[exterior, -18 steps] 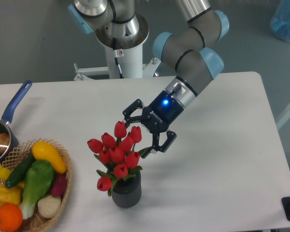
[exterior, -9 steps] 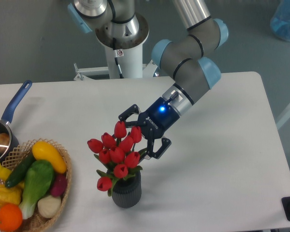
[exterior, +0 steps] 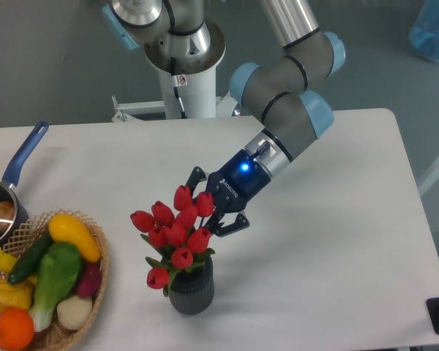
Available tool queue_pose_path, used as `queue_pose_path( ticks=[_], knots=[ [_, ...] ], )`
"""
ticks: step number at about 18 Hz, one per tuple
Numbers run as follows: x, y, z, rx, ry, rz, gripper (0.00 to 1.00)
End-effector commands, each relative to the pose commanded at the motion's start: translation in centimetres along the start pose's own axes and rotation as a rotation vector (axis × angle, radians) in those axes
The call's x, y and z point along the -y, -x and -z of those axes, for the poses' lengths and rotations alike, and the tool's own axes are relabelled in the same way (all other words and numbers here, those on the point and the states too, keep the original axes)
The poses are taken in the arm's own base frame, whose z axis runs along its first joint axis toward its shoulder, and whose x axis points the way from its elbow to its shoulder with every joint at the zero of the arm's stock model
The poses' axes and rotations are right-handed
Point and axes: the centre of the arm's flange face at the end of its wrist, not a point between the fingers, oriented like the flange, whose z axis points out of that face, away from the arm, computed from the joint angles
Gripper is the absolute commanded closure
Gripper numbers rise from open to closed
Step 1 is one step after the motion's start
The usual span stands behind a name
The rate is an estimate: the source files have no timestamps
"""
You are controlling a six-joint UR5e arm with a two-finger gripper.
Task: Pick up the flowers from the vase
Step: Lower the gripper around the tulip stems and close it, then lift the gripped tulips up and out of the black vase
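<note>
- So, only the one fixed camera to go through: the black two-finger pincer (exterior: 207,207) on the grey-and-blue arm has slid in toward the bunch of red tulip buds with green leaves (exterior: 173,235). A second ago it sat wide open just to the right of the top buds, and half a second ago it was already closer.
- Now the jaws have narrowed a lot. One finger (exterior: 196,175) pokes out above the topmost buds, the other sits low by the right-hand buds, so the upper right part of the bunch looks pinched between them.
- Can't honestly tell if it's got a firm clamp yet or is just touching. The buds hide the contact spots.
- Those flowers haven't gone anywhere. They stand in the small dark grey ribbed cylinder vase (exterior: 192,292) near the front of the white bench (exterior: 336,241), stems down in the mouth. Maybe nudged a hair to the left, hard to call.
- What it means, I reckon: the reach is done and the closing step is underway, so the lift is what's left. Grabbing at the stems just below the heads looks a bit iffy to me; buds could slip out, or the vase could tip if the stems drag.
- Off to the left, the wicker basket of colourful vegetables (exterior: 44,285) is well clear of all this.
</note>
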Motion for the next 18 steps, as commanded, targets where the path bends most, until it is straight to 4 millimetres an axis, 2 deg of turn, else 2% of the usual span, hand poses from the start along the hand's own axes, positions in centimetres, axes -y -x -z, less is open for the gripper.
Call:
queue_pose_path(
  ticks=[11,18],
  knots=[
    [1.4,0.5,1.6,0.006,-0.112,-0.003,1.0],
    [3.3,0.9,3.4,0.02,-0.183,-0.017,1.0]
  ],
)
